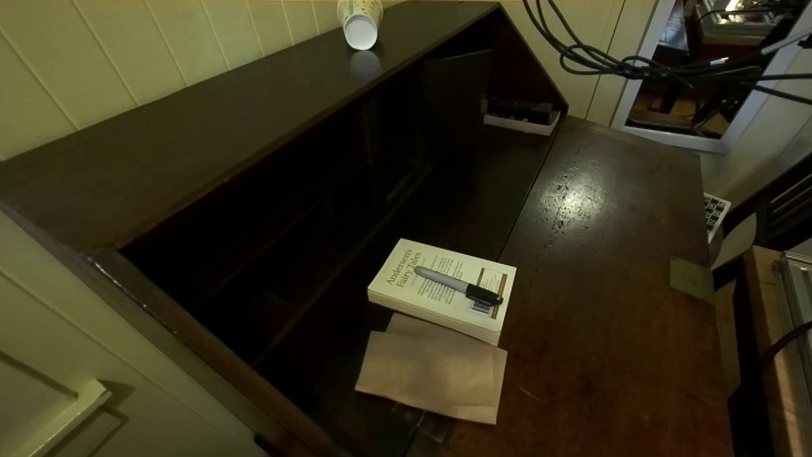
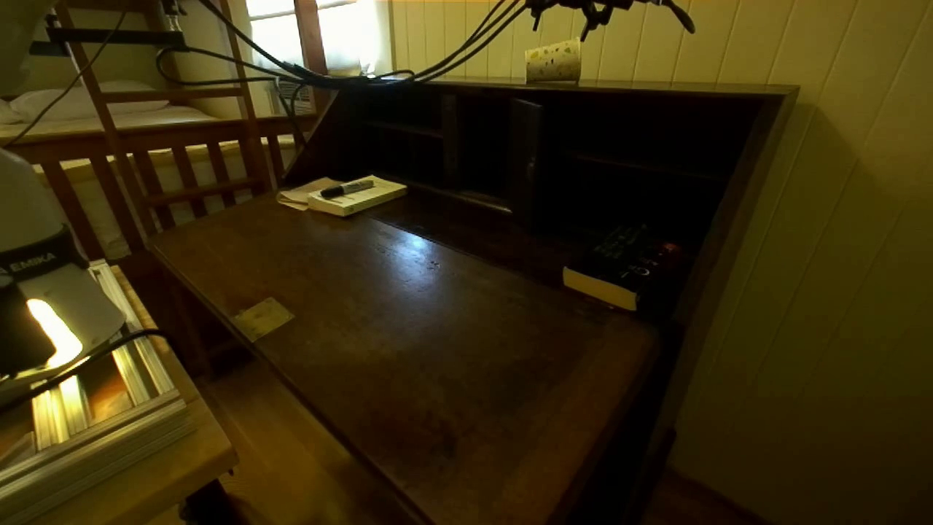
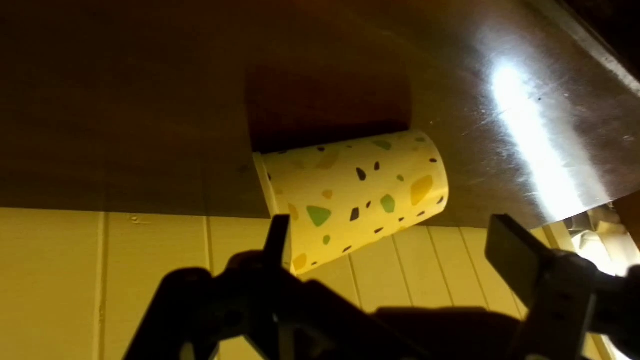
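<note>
So the gripper (image 3: 391, 235) is hanging just above a paper cup (image 3: 357, 195), jaws standing wide apart and gripping nothing. The cup is lying on its side on a desk's flat top (image 1: 209, 133), close to the panelled wall (image 3: 55, 280), with its white base showing in an exterior view. Only that level top seems to be keeping it there, since it's resting on its round flank. In the wrist view, 1 finger (image 3: 277, 242) is showing across the rim end while the opposite finger (image 3: 515, 257) is sitting out past the base, so I'm guessing the wide spread is allowing for the cup's length rather than its width. I'm not able to tell if the rim-end finger is touching or just overlapping in view.

Lower down, a marker (image 1: 458, 284) is resting on an Andersen's Fairy Tales paperback (image 1: 441, 304), the flat cover supporting it. The paperback is meeting some brown napkins (image 1: 431, 374), maybe pinning an edge, hard to say. A thick dark book (image 2: 619, 262) is lying at the opposite end. Cables (image 2: 412, 82) are looping overhead, slack, probably so the gripper isn't getting tugged.
</note>
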`<action>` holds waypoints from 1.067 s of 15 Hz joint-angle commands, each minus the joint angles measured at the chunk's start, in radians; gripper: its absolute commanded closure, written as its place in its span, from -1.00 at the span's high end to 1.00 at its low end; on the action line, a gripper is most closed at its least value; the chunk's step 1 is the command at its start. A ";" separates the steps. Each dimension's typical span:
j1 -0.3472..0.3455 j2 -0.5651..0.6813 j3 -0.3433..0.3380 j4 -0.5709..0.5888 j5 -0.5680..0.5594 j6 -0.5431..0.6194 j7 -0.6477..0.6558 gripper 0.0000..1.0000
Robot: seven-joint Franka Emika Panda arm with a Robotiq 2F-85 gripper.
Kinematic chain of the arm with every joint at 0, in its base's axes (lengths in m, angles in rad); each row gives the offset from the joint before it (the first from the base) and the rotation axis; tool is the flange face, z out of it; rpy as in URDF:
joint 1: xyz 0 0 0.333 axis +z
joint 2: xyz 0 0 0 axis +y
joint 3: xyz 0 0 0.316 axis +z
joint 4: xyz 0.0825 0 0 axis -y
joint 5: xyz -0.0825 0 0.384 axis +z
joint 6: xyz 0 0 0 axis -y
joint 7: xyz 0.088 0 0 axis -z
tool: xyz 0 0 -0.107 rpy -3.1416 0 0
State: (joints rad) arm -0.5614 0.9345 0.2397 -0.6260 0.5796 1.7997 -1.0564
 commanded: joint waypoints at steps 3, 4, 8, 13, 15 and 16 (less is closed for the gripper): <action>0.018 0.097 0.032 0.113 0.013 0.060 -0.006 1.00; 0.023 0.105 0.035 0.118 0.009 0.079 -0.004 1.00; 0.030 0.135 0.066 0.136 0.024 0.146 -0.003 1.00; 0.024 0.159 0.126 0.146 0.040 0.175 -0.003 1.00; 0.023 0.168 0.145 0.149 0.045 0.186 0.000 1.00; 0.022 0.172 0.152 0.149 0.044 0.188 0.001 1.00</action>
State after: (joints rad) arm -0.5414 1.0610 0.3612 -0.5358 0.5949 1.9731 -1.0566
